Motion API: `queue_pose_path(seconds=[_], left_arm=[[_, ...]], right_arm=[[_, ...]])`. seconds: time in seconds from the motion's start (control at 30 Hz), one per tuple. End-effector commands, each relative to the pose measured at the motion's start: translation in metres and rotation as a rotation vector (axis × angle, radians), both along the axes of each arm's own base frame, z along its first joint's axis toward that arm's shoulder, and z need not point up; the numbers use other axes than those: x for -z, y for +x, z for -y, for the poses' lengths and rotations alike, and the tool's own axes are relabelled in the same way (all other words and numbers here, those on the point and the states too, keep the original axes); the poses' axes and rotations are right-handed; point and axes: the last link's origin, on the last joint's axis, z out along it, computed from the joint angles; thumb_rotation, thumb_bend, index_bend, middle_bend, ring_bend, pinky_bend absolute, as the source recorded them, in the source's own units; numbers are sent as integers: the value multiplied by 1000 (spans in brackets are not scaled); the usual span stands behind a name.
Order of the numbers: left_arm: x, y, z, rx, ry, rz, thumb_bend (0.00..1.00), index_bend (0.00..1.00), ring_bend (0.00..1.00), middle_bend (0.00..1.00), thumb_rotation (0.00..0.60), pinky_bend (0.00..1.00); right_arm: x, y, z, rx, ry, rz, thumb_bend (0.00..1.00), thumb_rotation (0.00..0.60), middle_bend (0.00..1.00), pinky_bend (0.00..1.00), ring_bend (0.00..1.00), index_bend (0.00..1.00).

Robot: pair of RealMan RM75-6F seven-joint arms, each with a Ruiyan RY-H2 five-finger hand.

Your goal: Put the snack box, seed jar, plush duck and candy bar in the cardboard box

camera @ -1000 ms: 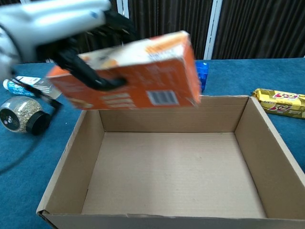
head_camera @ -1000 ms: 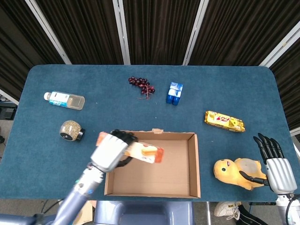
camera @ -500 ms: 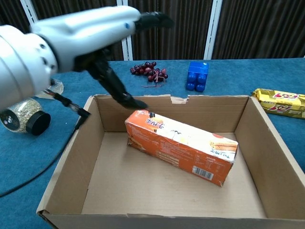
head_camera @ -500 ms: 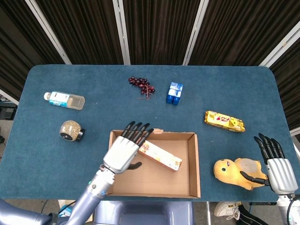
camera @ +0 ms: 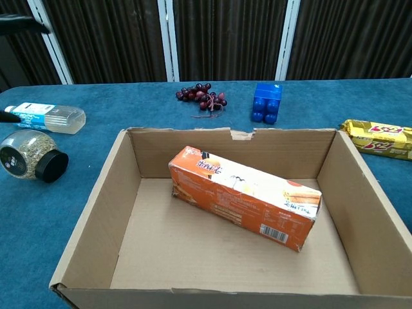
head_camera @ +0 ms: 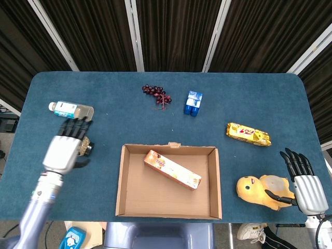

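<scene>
The orange snack box [head_camera: 172,169] [camera: 244,196] lies flat inside the cardboard box [head_camera: 126,207] [camera: 100,212]. My left hand [head_camera: 65,147] hovers with fingers spread over the seed jar [head_camera: 85,147] [camera: 29,162], hiding most of it in the head view. The yellow plush duck [head_camera: 258,190] sits at the front right, and my right hand [head_camera: 303,185] is beside it with fingers spread, the thumb hovering above the duck. A gold candy bar [head_camera: 248,134] [camera: 378,137] lies right of the box.
A clear bottle [head_camera: 72,110] [camera: 46,117] lies at the far left behind the jar. Dark grapes [head_camera: 156,94] [camera: 203,96] and a blue block [head_camera: 193,103] [camera: 267,101] sit beyond the cardboard box. The right table edge runs close to my right hand.
My left hand let go of the snack box, which dropped into the cardboard box, then swung left to above the seed jar. The right hand stayed by the duck.
</scene>
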Motion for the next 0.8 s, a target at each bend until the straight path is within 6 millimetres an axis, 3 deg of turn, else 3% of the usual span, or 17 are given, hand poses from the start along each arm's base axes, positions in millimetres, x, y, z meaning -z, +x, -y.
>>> queue_pose_path(seconds=[0.03, 0.17, 0.33, 0.47, 0.8], left_arm=[[-17, -56, -2, -127, 12, -65, 48, 0, 0, 0, 600, 0], [-23, -86, -12, -200, 11, -89, 48, 9, 0, 0, 600, 17], [-19, -104, -29, -244, -14, -108, 47, 93, 16, 0, 600, 114], [-6, -107, -42, -258, -54, -118, 50, 146, 31, 0, 600, 124], [31, -98, -65, -276, -132, -162, 48, 150, 46, 4, 600, 134]], right_arm=[[0, 0, 0, 2, 2, -1, 39, 600, 0, 0, 0, 0], [1, 0, 0, 0, 3, -5, 39, 600, 0, 0, 0, 0], [1, 1, -1, -1, 5, -5, 38, 600, 0, 0, 0, 0], [2, 1, -1, -1, 6, -5, 38, 600, 0, 0, 0, 0], [2, 0, -1, 4, 11, -2, 38, 600, 0, 0, 0, 0]])
